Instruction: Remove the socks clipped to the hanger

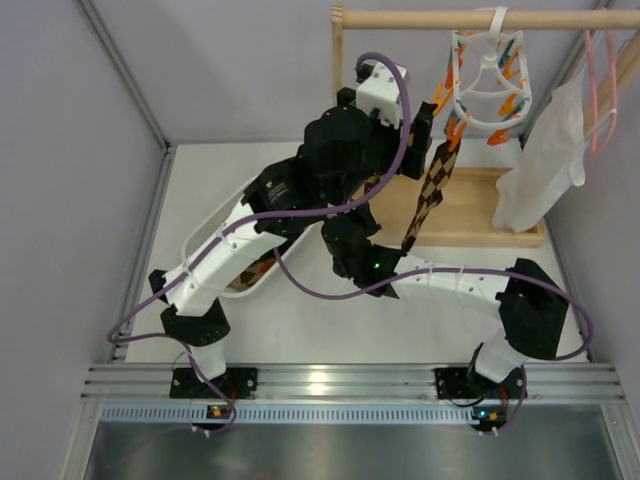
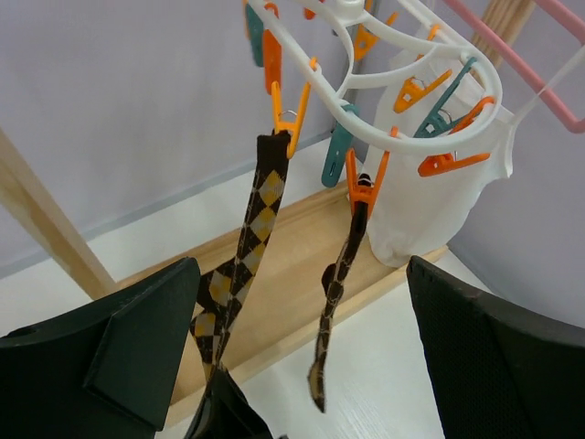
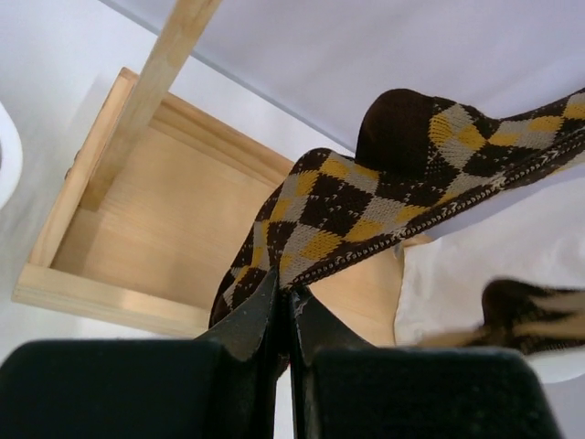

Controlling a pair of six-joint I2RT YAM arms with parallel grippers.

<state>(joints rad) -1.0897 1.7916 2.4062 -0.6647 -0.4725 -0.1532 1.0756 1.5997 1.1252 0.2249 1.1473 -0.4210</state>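
Right hand [image 3: 285, 302] is pinching the bottom of an argyle sock [image 3: 366, 197] that's clipped under the white drying hanger [image 2: 309, 80]. Left hand [image 2: 302, 274] is spread wide near the hanger, holding nothing.

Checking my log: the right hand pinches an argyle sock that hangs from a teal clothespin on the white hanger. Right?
Not quite: the clothespin holding that argyle sock is orange, as the left wrist view shows. The right hand does pinch it, below the white hanger.
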